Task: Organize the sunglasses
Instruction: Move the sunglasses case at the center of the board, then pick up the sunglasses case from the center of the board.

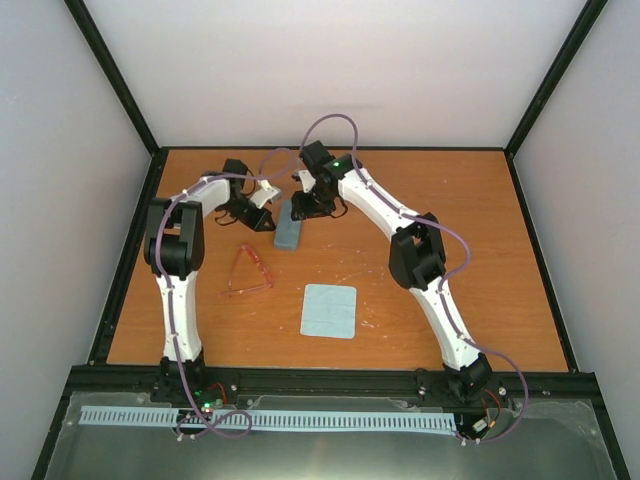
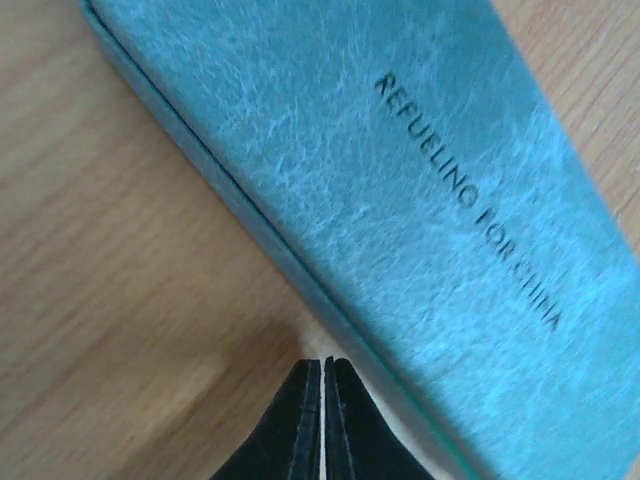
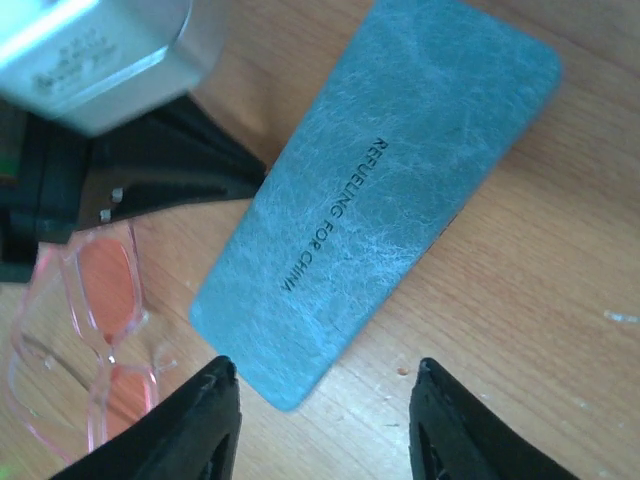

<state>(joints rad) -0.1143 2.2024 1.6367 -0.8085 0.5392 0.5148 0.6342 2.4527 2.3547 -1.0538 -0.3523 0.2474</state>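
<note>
The sunglasses (image 1: 248,272), thin and red-pink, lie on the wooden table left of centre; in the right wrist view the sunglasses (image 3: 100,300) show at the lower left. The closed grey-blue case (image 1: 288,226) lies flat behind them. My left gripper (image 2: 323,365) is shut and empty, its tips on the table right beside the long edge of the case (image 2: 400,200). My right gripper (image 3: 325,372) hangs open over the near end of the case (image 3: 380,190), with nothing between its fingers. The left gripper (image 3: 200,165) also shows there, at the case's left side.
A flat light-blue square cloth (image 1: 329,311) lies on the table (image 1: 450,260) near the front centre. Both arms lean in toward the back middle, their grippers close together around the case. Black frame rails edge the table.
</note>
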